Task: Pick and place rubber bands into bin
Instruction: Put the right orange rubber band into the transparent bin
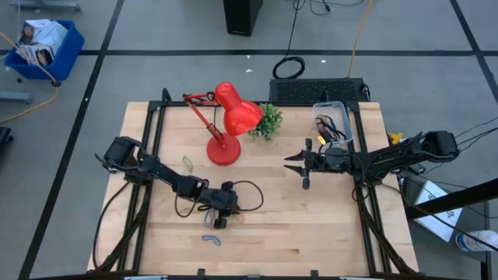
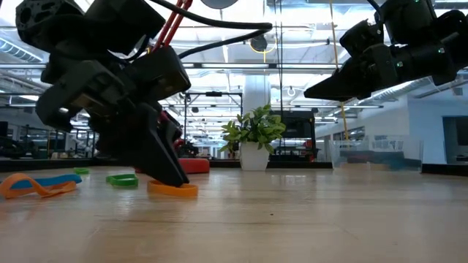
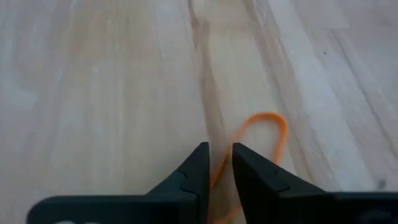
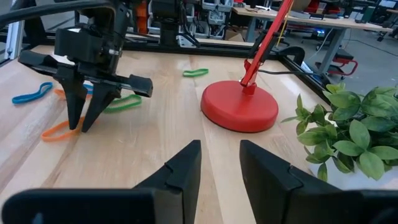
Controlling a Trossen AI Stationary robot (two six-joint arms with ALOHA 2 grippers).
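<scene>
Down at the near-left part of the pale wooden table (image 1: pixel 311 225), the left gripper (image 1: pixel 220 222) stands with its 2 dark fingers (image 3: pixel 198 171) pointing at the boards, tips at the surface. The fingers are drawn close, with only a narrow slot left between them, and a thin orange rubber band (image 3: pixel 264 134) runs through that slot while its loop lies flat on the wood beyond the tips. Whether the fingers already pinch the band or merely straddle it cannot be told. The low view shows the same orange loop (image 2: pixel 172 189) lying on the table at the foot of the gripper.

Other bands lie loose nearby: a blue-and-orange pair (image 1: pixel 212 239) just beside the gripper toward the table's near edge, and a green loop (image 1: pixel 188 162) farther back, between the left arm and the red desk lamp's round base (image 1: pixel 223 150). A small potted green plant (image 1: pixel 267 120) stands just beside the lamp shade.

The right gripper (image 1: pixel 300 166) hangs above the table's middle-right, well apart from the left one, its fingers (image 4: pixel 180 168) parted only a little with nothing between them.

The small clear plastic rectangular bin (image 1: pixel 333 124) sits at the far-right corner of the table, beside the right arm, with several dark and coloured bands already inside.
</scene>
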